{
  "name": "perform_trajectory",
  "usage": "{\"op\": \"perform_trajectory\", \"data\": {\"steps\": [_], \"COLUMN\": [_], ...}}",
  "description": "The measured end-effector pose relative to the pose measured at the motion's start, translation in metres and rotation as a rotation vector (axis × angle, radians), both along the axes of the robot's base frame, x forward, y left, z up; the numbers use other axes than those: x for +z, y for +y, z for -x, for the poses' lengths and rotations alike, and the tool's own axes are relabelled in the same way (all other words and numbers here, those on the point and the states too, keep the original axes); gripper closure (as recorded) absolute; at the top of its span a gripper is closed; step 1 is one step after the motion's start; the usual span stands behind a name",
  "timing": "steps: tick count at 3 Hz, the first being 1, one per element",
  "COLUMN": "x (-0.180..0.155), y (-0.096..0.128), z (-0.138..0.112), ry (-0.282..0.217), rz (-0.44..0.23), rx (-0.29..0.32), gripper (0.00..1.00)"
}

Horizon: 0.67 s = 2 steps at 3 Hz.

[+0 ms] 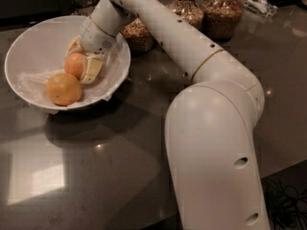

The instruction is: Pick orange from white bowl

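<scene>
High oblique view, pincer (79, 64) in bowl (33, 40)

My gripper (79, 64) sits in the white bowl (29, 42), clasped on the orange (72, 66). Its fingers (94, 68) cover the fruit's right side, and my wrist (103, 25) hides the bowl's far right rim. The glass jars (221, 16) behind my arm (216, 166) lose their tops to the upper edge, and the arm's base runs off the bottom edge.
</scene>
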<state>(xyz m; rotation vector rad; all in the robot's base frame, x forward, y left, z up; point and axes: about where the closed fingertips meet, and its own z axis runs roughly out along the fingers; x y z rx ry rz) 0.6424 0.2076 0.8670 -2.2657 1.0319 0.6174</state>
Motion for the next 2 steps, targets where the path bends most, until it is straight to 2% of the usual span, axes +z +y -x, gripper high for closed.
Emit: {"op": "perform_trajectory", "data": {"steps": [1, 2], "x": [0.025, 0.052], "y": [-0.011, -0.029], "z": [-0.003, 0.003], "ry": [-0.038, -0.069], "rz": [-0.065, -0.059], "rx": [-0.027, -0.065], "gripper": [1.00, 1.00]}}
